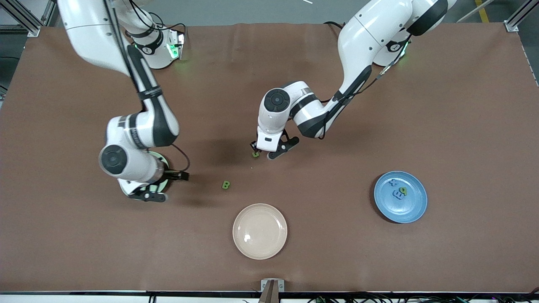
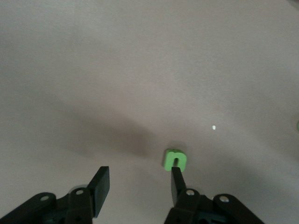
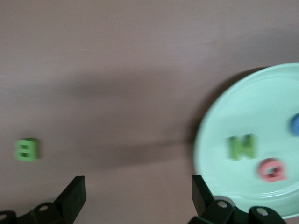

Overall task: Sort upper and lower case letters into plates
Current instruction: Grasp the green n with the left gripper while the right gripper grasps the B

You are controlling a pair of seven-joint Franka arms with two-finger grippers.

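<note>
My left gripper (image 1: 262,152) is open and low over the table's middle. A tiny green lower-case letter (image 1: 255,154) lies on the table at the tip of one finger, not between the fingers; it shows in the left wrist view (image 2: 174,159). My right gripper (image 1: 147,196) is open and empty at the edge of the pale green plate (image 1: 165,162), which the arm mostly hides. In the right wrist view that plate (image 3: 233,112) holds a green letter (image 3: 243,146), a red letter (image 3: 272,170) and a blue one at the frame edge. A green B (image 1: 226,184) lies loose between the arms. The blue plate (image 1: 410,210) holds three letters.
A beige plate (image 1: 260,231) stands near the front edge, nearer to the front camera than the green B. The blue plate is toward the left arm's end of the table. Brown table surface lies all round.
</note>
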